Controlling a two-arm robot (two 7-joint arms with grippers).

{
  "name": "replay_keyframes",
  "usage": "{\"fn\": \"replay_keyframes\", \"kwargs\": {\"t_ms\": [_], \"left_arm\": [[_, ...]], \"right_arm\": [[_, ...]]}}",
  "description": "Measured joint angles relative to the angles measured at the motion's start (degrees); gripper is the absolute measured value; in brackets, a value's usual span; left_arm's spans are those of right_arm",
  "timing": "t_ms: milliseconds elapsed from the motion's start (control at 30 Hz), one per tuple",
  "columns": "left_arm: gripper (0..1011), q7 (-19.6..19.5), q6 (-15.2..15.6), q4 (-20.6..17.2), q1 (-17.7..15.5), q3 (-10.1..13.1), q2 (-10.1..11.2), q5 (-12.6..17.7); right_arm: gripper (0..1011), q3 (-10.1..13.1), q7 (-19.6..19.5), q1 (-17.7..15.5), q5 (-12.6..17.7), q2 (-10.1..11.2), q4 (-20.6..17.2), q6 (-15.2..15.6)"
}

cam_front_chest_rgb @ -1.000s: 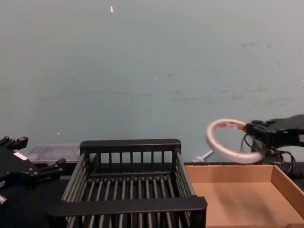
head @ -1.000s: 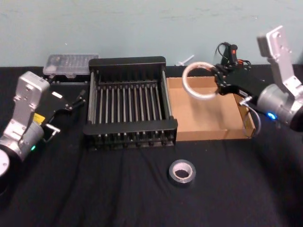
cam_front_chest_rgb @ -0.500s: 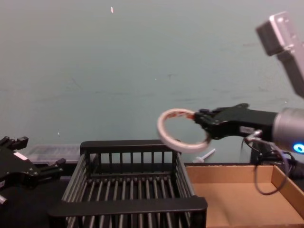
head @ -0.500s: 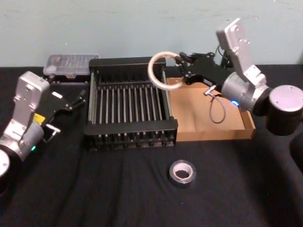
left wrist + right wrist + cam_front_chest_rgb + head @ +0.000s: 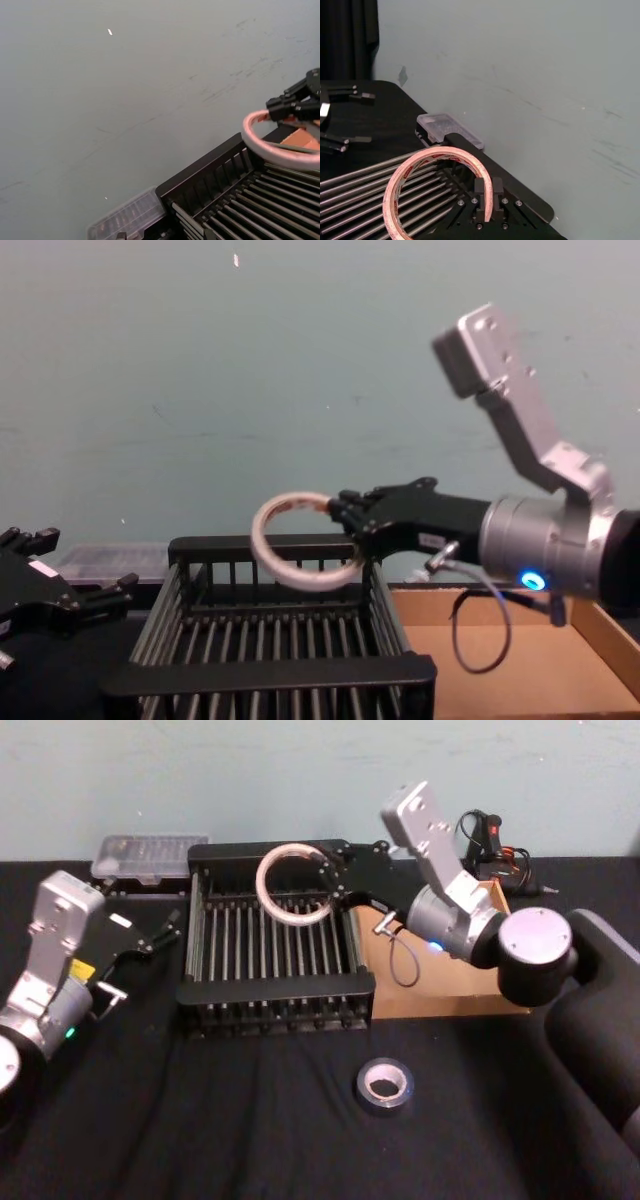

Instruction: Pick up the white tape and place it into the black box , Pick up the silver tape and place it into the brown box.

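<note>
Right gripper (image 5: 328, 885) has swung left off the brown box (image 5: 440, 990), fingers pinching the white tape (image 5: 293, 883), which now hangs above the black box (image 5: 275, 990); silver tape (image 5: 385, 1083) sits unmoved on the table, left gripper (image 5: 165, 928) parked, fingers apart

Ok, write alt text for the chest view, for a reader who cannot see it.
The right end effector holds the white tape upright in the air above the back part of the black box. The brown box sits beside it on the right, and the left end effector rests low at the left edge.
</note>
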Motion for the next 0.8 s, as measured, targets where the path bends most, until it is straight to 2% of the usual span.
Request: {"fn": "replay_keyframes", "kwargs": {"t_ms": [167, 300, 400, 800], "left_arm": [[1001, 0.0, 0.0, 0.0, 0.0, 0.0, 0.0, 0.0], [1001, 0.0, 0.0, 0.0, 0.0, 0.0, 0.0, 0.0], [1001, 0.0, 0.0, 0.0, 0.0, 0.0, 0.0, 0.0], [1001, 0.0, 0.0, 0.0, 0.0, 0.0, 0.0, 0.0]], "right_arm": [[95, -1.1, -0.7, 0.7, -2.1, -1.5, 3.3, -2.2], [95, -1.3, -0.9, 1.0, -3.0, -2.1, 4.7, -2.8], [95, -1.4, -1.5, 1.0, -3.9, -2.4, 5.2, -2.9], [98, -1.3, -1.4, 1.0, -3.7, -2.3, 5.1, -2.9]]}}
